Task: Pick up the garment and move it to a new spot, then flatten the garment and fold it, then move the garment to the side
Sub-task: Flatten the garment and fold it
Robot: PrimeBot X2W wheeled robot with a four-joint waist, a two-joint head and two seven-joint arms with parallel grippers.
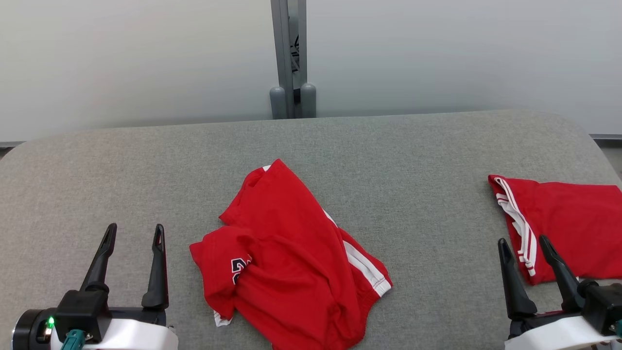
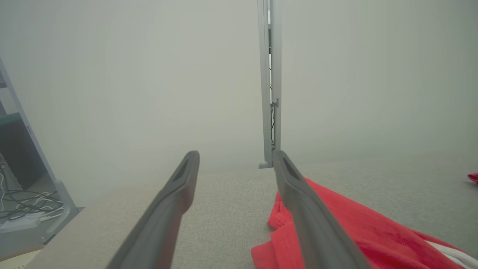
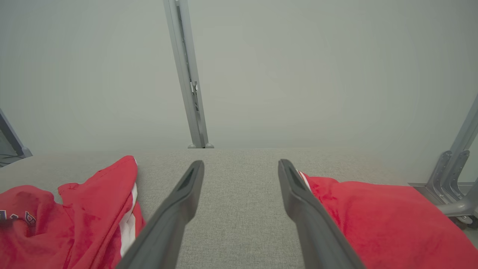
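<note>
A crumpled red garment (image 1: 291, 257) with white side stripes and a dark number print lies bunched at the front middle of the grey table (image 1: 146, 160). It also shows at lower right in the left wrist view (image 2: 358, 231) and at lower left in the right wrist view (image 3: 86, 216). My left gripper (image 1: 135, 232) stands open at the lower left, apart from the garment, nothing between its fingers (image 2: 175, 201). My right gripper (image 1: 525, 242) stands open at the lower right, also holding nothing.
A second red garment (image 1: 568, 228) with white stripes lies flat and folded at the table's right edge, just behind my right gripper, seen too in the right wrist view (image 3: 381, 220). A grey post (image 1: 290, 58) rises behind the table against a pale wall.
</note>
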